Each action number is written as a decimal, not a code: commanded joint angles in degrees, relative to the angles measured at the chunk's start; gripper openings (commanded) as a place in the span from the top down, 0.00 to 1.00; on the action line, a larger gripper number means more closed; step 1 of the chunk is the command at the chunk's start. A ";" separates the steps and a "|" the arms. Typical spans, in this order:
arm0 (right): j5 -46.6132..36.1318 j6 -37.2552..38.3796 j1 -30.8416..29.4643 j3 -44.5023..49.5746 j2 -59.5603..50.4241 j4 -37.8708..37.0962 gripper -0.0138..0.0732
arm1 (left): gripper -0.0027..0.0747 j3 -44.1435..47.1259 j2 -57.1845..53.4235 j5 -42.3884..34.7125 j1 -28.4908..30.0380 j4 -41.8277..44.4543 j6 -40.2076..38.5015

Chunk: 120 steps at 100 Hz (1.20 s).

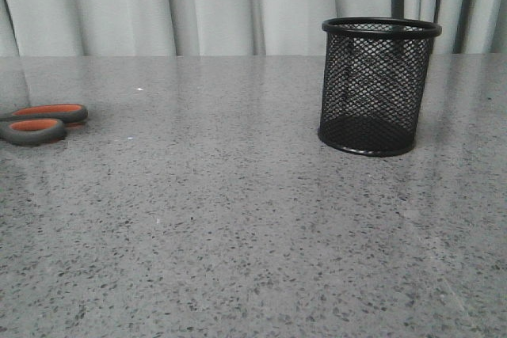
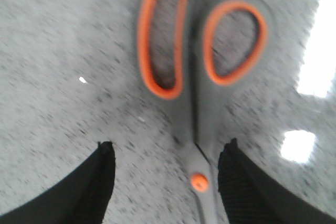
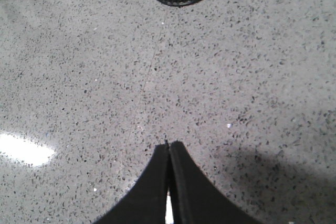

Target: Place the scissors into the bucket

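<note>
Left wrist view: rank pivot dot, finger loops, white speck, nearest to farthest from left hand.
1. Orange pivot dot, between the left hand's fingers.
2. Finger loops, ahead, and white speck, off to one side: too close to call.

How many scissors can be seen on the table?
1. The scissors lie flat at the far left edge of the front view, far from the bucket on the right. The left gripper is open around their pivot. Nothing appears hidden inside the mesh bucket.

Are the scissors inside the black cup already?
No, the scissors lie flat on the table at the far left, well apart from the bucket, whose mesh shows nothing inside.
</note>
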 commanded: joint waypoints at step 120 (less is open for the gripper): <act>0.67 -0.46 0.18 -1.70 0.58 -0.79 0.89 | 0.46 -4.83 7.98 11.04 -0.39 -1.93 -8.91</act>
